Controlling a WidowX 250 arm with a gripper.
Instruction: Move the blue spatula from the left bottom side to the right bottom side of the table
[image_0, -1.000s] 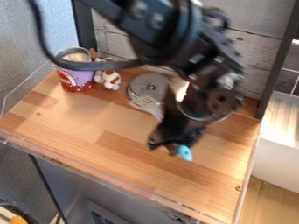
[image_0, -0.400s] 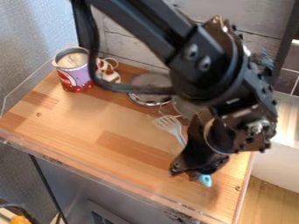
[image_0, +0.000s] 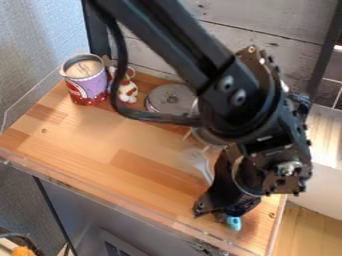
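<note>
The gripper (image_0: 212, 213) is low over the right bottom part of the table (image_0: 127, 172), close to its front edge, and is shut on the spatula's handle. The spatula's blue handle end (image_0: 234, 223) sticks out just past the gripper on the near side. Its pale slotted head (image_0: 196, 158) points back toward the pots, and the gripper hides the middle of the handle. Whether the spatula touches the wood, I cannot tell.
A purple and red cup (image_0: 87, 82) and a small brown and white plush toy (image_0: 127, 91) stand at the back left. A metal lid (image_0: 171, 98) lies at the back middle, with a pot partly behind the arm.
The gripper has swung right and toward the front edge, and the spatula has travelled along with it. Since the latest earlier frame, both have come mostly nearer the front.
</note>
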